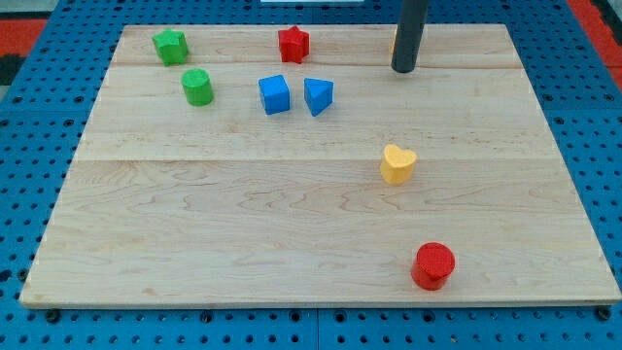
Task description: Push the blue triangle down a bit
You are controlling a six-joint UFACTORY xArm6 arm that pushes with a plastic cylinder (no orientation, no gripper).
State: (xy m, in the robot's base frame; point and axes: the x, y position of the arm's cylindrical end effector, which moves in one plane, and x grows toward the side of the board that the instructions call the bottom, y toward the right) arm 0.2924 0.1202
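Blocks lie scattered over a pale wooden surface (292, 224) that rests on a blue pegboard (29, 97), all seen in the single camera view. I carry no fingers at all, only a straight dark rod, so nothing opens, closes or holds anything. My tip (403, 70) comes down near the view's top, right of centre, and touches no block that I can make out; a sliver of something orange (393, 41) peeks out from behind the rod on its left side, too hidden to name its shape.

The blue triangle (318, 95) sits in the upper middle of the surface, well to the view's left of my tip and slightly lower. Just beside it on the left, close but apart, is a blue cube (275, 94). Above those two, near the top edge, stands a red star (293, 43).

Toward the view's upper left are two green blocks: a green star (171, 46) close to the corner and a green cylinder (197, 87) just below and to the right of it.

A yellow heart (397, 164) lies below my tip, near the middle height of the surface. A red cylinder (432, 265) sits near the bottom edge, lower and slightly right of the heart.
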